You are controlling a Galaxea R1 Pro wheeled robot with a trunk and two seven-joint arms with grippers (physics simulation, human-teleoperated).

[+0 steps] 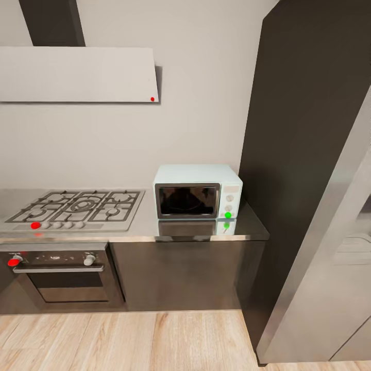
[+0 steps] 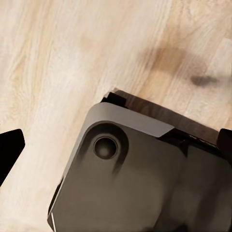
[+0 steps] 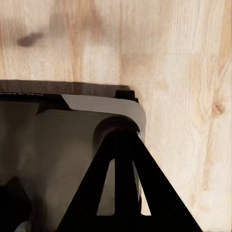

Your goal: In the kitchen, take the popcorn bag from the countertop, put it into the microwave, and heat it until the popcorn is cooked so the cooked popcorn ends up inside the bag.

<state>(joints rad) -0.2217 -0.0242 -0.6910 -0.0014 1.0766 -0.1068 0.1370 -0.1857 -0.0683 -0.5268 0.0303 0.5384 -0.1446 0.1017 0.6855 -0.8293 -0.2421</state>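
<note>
The pale mint-blue microwave (image 1: 197, 191) stands at the right end of the glossy grey countertop (image 1: 139, 229), its dark glass door closed and a green dot (image 1: 228, 215) lit on its side panel. The popcorn bag and the popcorn are out of view. In the left wrist view, my left gripper (image 2: 118, 145) hangs over the wooden floor, open, with a black fingertip (image 2: 10, 151) at each side and nothing between them. In the right wrist view, my right gripper (image 3: 118, 137) points down at the floor, its black fingers meeting in a point, shut and empty.
An inset gas hob (image 1: 77, 206) with a red dot lies left of the microwave, above a built-in dark oven (image 1: 62, 281). A tall dark cabinet (image 1: 304, 154) rises right of the counter. My grey base (image 2: 145, 183) sits on the wooden floor (image 1: 129, 340).
</note>
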